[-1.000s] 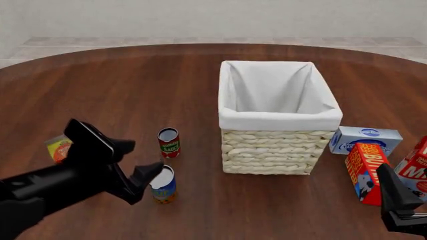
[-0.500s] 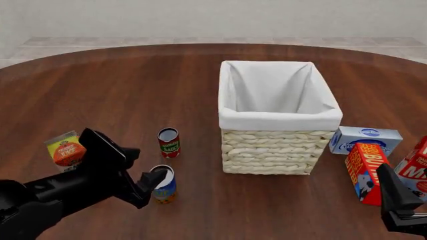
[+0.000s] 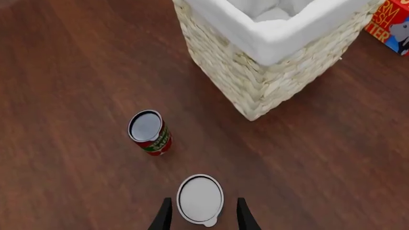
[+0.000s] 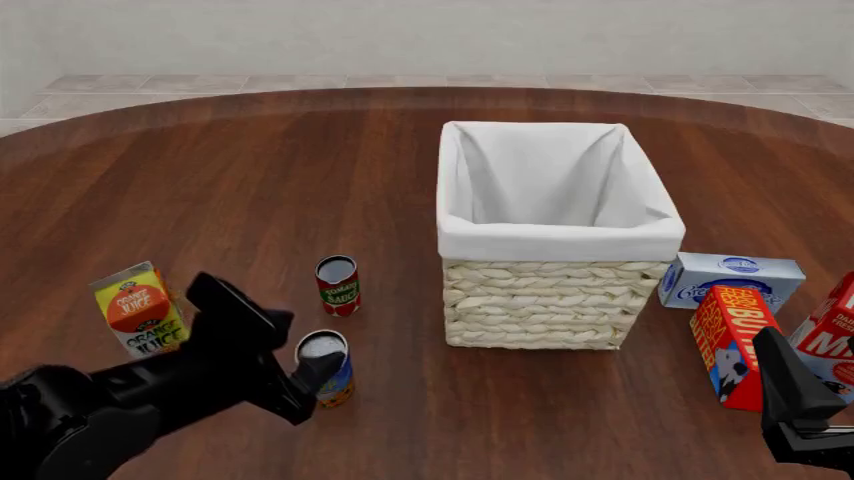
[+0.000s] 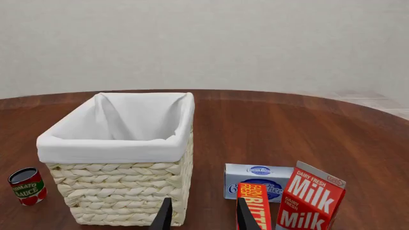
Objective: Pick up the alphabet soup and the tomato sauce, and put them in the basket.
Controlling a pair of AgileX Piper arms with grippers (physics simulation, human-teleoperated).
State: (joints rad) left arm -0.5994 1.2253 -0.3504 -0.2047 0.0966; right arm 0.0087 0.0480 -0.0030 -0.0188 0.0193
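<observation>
The alphabet soup (image 4: 327, 368), a blue-and-orange can with a pale top, stands left of the basket near the table's front. My left gripper (image 4: 296, 352) is open and low around it. In the left wrist view the alphabet soup's top (image 3: 200, 198) sits between the two fingertips (image 3: 164, 219) with a small gap on each side. The tomato sauce (image 4: 338, 286) (image 3: 149, 134) (image 5: 27, 186), a red can, stands upright just beyond the soup. The wicker basket (image 4: 561, 242) (image 3: 275, 45) (image 5: 115, 149) holds nothing visible. My right gripper (image 5: 203, 218) (image 4: 798, 395) hovers open at the near right, holding nothing.
An orange juice carton (image 4: 138, 308) stands left of my left arm. To the right of the basket are a blue-white box (image 4: 731, 279) (image 5: 255, 181), a red butter box (image 4: 729, 345) (image 5: 253, 206) and a milk carton (image 4: 831, 335) (image 5: 311, 199).
My left gripper has come down and drawn nearer, so its fingers now straddle the alphabet soup; the orange juice carton is uncovered. The right arm has not moved.
</observation>
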